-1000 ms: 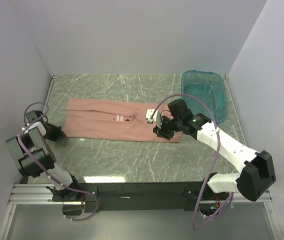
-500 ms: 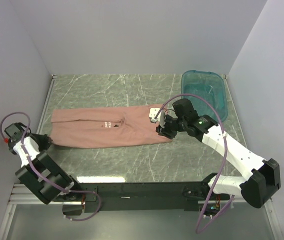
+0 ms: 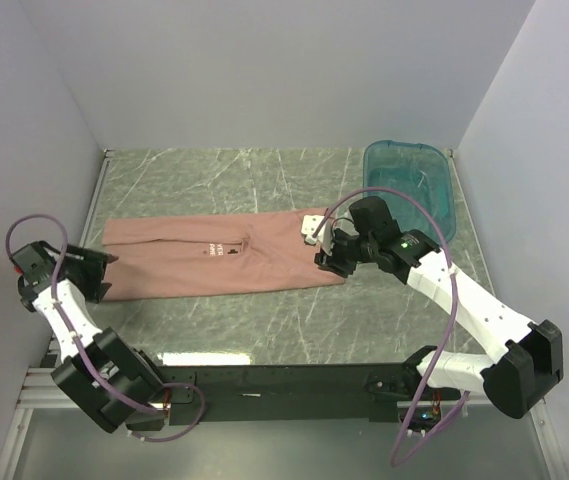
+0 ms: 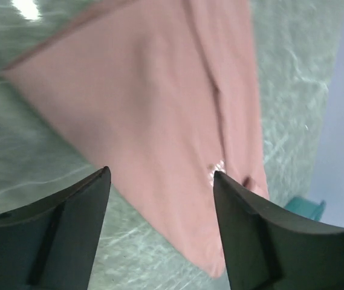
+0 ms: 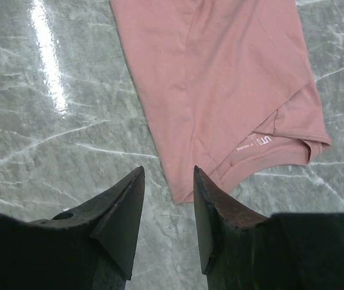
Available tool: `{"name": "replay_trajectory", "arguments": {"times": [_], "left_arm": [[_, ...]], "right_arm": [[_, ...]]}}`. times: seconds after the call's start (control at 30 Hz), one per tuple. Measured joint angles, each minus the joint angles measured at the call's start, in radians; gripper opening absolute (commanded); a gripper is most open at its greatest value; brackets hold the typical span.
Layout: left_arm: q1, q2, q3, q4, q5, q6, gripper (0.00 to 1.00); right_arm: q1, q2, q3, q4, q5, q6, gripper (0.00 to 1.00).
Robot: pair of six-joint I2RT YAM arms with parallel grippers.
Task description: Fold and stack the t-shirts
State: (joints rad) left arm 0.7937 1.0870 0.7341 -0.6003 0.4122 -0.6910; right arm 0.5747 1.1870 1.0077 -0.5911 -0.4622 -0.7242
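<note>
The t-shirt (image 3: 214,255) lies flat on the bench (image 3: 264,320) as one long pink band running side to side across the middle. Its sides look already folded in, so the step in hand is most likely the crosswise fold, one end laid over the other.

At the left, your left hand (image 3: 101,270) sits just off the band's left end, fingers spread wide and grasping nothing. In its wrist view the cloth lies beyond the fingertips, not between them. Bring it low and square to that end, and take all the layers together near a corner, or the lengthwise fold will slide apart.

In the middle, the small print (image 3: 219,250) makes a fair mark for the crease. Carry the lifted end across it rather than short of it.

At the right, your right hand (image 3: 326,256) hovers over the neck end of the band. Its fingers are parted only narrowly and are closed on nothing, with the near corner just ahead of their tips. Use it either to pin that end or to pinch the matching corner, so the cloth does not drag along the smooth bench. Lift only enough to clear the lower layer, then lay the end down edge to edge.

Farthest right, the teal tub (image 3: 406,146) stands near the neck end, so keep the right arm's swing short of it.
</note>
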Motion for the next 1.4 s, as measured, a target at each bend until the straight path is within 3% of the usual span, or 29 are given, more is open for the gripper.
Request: {"name": "replay_trajectory", "arguments": {"times": [0.23,0.43,0.63,0.7,0.87,1.03,1.17,1.4], "left_arm": [[-0.23,-0.003,0.119,0.026,0.016,0.007,0.76],[-0.441,0.04,0.253,0.057,-0.053,0.007,0.73],[-0.625,0.179,0.405,0.086,-0.088,0.054,0.71],[-0.729,0.31,0.517,0.098,-0.071,0.117,0.65],[-0.964,0.687,0.838,0.076,0.018,0.419,0.71],[-1.134,0.94,1.015,-0.006,0.012,0.701,0.71],[-1.215,1.057,1.105,-0.031,0.009,0.848,0.69],[-1.261,1.196,1.25,-0.033,0.008,0.976,0.68]], "right_arm": [[-0.026,0.0,0.0,-0.017,-0.017,-0.013,0.46],[-0.07,0.0,0.0,-0.032,-0.041,-0.022,0.46],[-0.1,0.007,0.0,-0.042,-0.06,-0.029,0.46],[-0.11,0.012,0.0,-0.049,-0.069,-0.035,0.47],[-0.157,0.015,0.0,-0.076,-0.114,-0.06,0.47],[-0.202,0.018,0.0,-0.084,-0.151,-0.067,0.47],[-0.216,0.042,0.0,-0.085,-0.167,-0.071,0.47],[-0.22,0.074,0.0,-0.101,-0.182,-0.074,0.47]]}}
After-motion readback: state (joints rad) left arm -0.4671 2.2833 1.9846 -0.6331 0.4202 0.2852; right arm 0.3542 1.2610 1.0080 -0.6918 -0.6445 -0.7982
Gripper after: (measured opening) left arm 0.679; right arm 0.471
